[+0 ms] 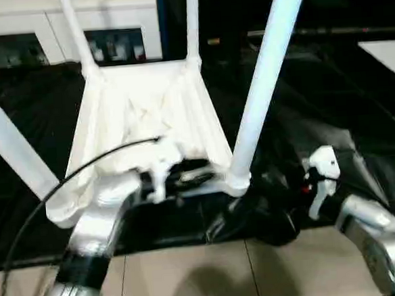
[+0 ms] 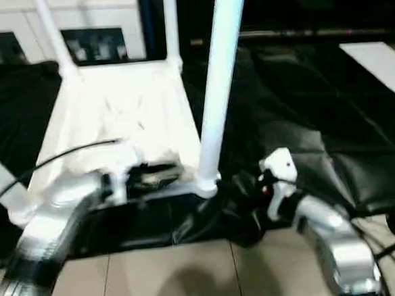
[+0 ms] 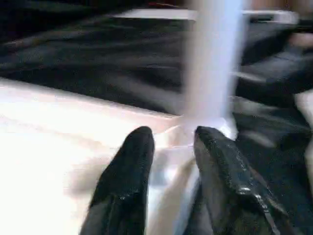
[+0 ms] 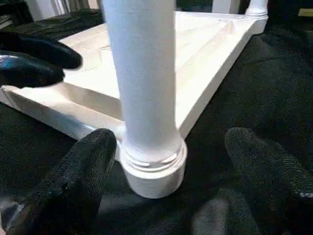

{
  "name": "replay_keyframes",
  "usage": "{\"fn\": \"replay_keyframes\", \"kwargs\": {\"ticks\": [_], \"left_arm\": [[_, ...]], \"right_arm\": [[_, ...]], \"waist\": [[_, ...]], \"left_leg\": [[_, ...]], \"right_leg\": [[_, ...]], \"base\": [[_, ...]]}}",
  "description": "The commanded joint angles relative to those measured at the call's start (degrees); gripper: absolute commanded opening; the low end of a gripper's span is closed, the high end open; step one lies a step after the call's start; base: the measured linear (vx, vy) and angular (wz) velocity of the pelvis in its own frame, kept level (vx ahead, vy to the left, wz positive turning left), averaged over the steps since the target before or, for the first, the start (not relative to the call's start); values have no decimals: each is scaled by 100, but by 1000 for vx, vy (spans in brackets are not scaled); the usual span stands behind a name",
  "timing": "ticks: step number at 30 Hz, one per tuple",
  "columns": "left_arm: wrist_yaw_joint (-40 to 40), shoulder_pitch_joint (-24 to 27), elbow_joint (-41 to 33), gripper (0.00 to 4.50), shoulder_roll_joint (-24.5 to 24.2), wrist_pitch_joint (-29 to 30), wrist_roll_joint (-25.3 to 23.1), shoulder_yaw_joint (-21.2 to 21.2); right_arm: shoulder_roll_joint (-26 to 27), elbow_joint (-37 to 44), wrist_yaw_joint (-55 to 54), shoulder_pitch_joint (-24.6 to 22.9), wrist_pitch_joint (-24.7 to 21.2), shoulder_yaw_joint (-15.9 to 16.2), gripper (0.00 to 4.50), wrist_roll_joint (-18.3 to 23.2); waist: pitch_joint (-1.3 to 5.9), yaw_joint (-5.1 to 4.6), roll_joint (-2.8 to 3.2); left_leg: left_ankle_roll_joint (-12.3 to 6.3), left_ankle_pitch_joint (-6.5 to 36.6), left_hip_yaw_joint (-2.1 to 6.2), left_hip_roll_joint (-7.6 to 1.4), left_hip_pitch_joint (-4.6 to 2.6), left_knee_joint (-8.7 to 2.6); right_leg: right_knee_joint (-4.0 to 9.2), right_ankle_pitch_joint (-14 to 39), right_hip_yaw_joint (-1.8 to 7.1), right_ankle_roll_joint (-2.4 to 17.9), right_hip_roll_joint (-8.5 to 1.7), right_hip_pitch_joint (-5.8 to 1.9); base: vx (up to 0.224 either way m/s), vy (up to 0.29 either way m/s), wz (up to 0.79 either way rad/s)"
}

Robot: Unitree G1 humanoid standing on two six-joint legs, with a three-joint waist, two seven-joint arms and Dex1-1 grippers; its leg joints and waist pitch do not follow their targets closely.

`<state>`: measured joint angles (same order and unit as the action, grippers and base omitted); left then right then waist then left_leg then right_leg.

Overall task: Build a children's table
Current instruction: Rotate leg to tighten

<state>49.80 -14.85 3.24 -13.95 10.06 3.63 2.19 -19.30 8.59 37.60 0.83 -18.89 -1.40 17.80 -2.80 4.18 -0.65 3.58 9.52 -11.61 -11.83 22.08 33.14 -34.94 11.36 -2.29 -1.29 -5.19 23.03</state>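
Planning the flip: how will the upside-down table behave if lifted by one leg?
The table is probably light and stiff: thin ribbed white plastic. The near-right leg looks smooth and round, so fingers may slip. Long upright legs likely make it swing or tip.

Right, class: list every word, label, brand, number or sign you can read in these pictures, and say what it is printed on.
None can be read.
Children's table: plain white top and legs, no print seen.
Cabinet behind it: items on its shelf are too blurred to read.
Black cloth: no marking.
Right gripper: plain black fingers.
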Motion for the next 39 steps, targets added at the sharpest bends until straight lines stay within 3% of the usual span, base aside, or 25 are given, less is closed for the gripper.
{"fn": "replay_keyframes", "kwargs": {"ticks": [1,3,5,6,7,8,10,13,15,16,17,19,20,22,29,31,33,34,35,36,38,39], "left_arm": [[-402,118,-375,196,78,-3,-158,-156],[-1295,691,-975,233,527,-101,-235,-434],[-1429,878,-1170,238,583,-65,-207,-428],[-1798,1053,-1297,238,708,-91,-357,-478],[-2065,1183,-1374,250,822,-157,-449,-527],[-2459,1355,-1476,266,976,-333,-631,-587],[-3007,1591,-1598,278,1366,-533,-650,-791],[-3214,1775,-1735,299,1516,-593,-656,-857],[-3173,2141,-2088,321,1608,-700,-522,-853],[-3145,2176,-2119,326,1589,-653,-476,-815],[-3136,2187,-2128,337,1584,-639,-463,-804],[-3195,2221,-2183,360,1469,-532,-584,-701],[-3247,2242,-2192,368,1446,-458,-628,-666],[-3312,2272,-2178,376,1458,-437,-683,-661],[-3361,2232,-1969,440,1443,-588,-467,-814],[-3479,2160,-1808,440,1391,-617,-357,-1041],[-3511,2142,-1794,440,1377,-627,-284,-1121],[-3552,2132,-1801,440,1328,-555,-234,-1221],[-3560,2123,-1778,440,1279,-516,-197,-1292],[-3560,2123,-1778,440,1279,-516,-197,-1292],[-3587,2140,-1795,440,1230,-426,-158,-1400],[-3583,2154,-1817,440,1227,-430,-141,-1414]], "right_arm": [[36,203,-142,-74,-149,-10,396,67],[289,460,-611,-301,-178,-94,396,-15],[355,552,-709,-369,-201,-97,396,-12],[422,624,-831,-433,-228,-103,396,-39],[470,668,-919,-483,-232,-101,396,-74],[517,710,-1053,-554,-205,-85,396,-167],[615,778,-1178,-613,-169,-85,396,-177],[634,808,-1203,-590,-136,-96,396,-176],[547,890,-1191,-558,-188,-79,396,-198],[534,893,-1195,-562,-188,-79,396,-196],[530,894,-1196,-564,-188,-79,396,-196],[499,928,-1220,-588,-236,-52,396,-200],[513,917,-1289,-585,-251,-58,396,-220],[565,884,-1366,-582,-245,-65,422,-254],[634,805,-1176,-603,-148,1,450,-70],[656,706,-1097,-558,-133,72,450,-27],[659,675,-1130,-541,-122,116,450,-73],[677,520,-1194,-468,-74,160,450,-163],[716,401,-1255,-414,-30,202,450,-242],[716,401,-1255,-414,-30,202,450,-242],[774,267,-1396,-360,-15,272,450,-390],[772,275,-1385,-364,-15,289,450,-396]], "waist": [[310,-15,4],[292,-26,48],[302,-32,57],[286,-42,68],[286,-53,120],[273,-93,60],[274,-124,81],[281,-150,75],[271,-192,139],[273,-207,121],[274,-213,146],[280,-224,146],[277,-235,241],[296,-242,208],[333,-238,256],[336,-231,183],[337,-222,225],[341,-211,41],[330,-183,148],[335,-182,136],[330,-189,175],[329,-192,158]], "left_leg": [[-27,1771,101,-177,-115,-430],[33,1781,106,-192,-100,-438],[30,1950,105,-171,-122,-436],[34,1984,111,-150,-99,-451],[66,2028,116,-167,-109,-457],[67,2053,119,-155,-81,-453],[69,2144,116,-145,-83,-443],[50,2196,142,-130,-70,-442],[59,2207,168,-139,-48,-463],[61,2206,165,-139,-42,-461],[72,2298,154,-140,-85,-449],[53,2283,159,-127,-80,-450],[70,2297,157,-129,-101,-444],[64,2170,165,-121,-70,-443],[-18,1992,154,-113,-64,-419],[-55,1926,146,-107,-50,-413],[-60,1898,151,-109,-57,-412],[-111,1832,139,-103,-37,-397],[-112,1821,142,-110,-56,-412],[-98,1837,139,-118,-68,-402],[7,1929,148,-122,-89,-422],[13,1944,151,-118,-84,-425]], "right_leg": [[508,1571,185,831,-200,-170],[502,1316,189,875,-191,-165],[537,1436,187,795,-176,-151],[543,1550,184,703,-162,-152],[544,1521,191,687,-162,-147],[561,1518,181,623,-159,-165],[588,1709,185,549,-160,-152],[625,1980,175,410,-160,-150],[635,1937,170,387,-157,-161],[635,1900,166,386,-145,-163],[649,1871,173,390,-127,-127],[635,1803,171,392,-118,-135],[641,1702,178,409,-113,-119],[609,1541,167,413,-113,-163],[590,1347,169,509,-121,-178],[585,1340,167,523,-122,-187],[581,1348,167,545,-131,-182],[571,1414,162,532,-137,-198],[579,1517,171,560,-150,-166],[582,1530,170,558,-150,-157],[577,1455,168,557,-119,-141],[571,1412,166,554,-115,-151]], "base": [[0,0,0],[0,0,0],[0,0,0],[0,0,0],[0,0,0],[0,0,0],[0,0,0],[0,0,0],[0,0,0],[0,0,0],[0,0,0],[0,0,0],[0,0,0],[0,0,0],[0,0,0],[0,0,0],[0,0,0],[0,0,0],[0,0,0],[0,0,0],[0,0,0],[0,0,0]]}}
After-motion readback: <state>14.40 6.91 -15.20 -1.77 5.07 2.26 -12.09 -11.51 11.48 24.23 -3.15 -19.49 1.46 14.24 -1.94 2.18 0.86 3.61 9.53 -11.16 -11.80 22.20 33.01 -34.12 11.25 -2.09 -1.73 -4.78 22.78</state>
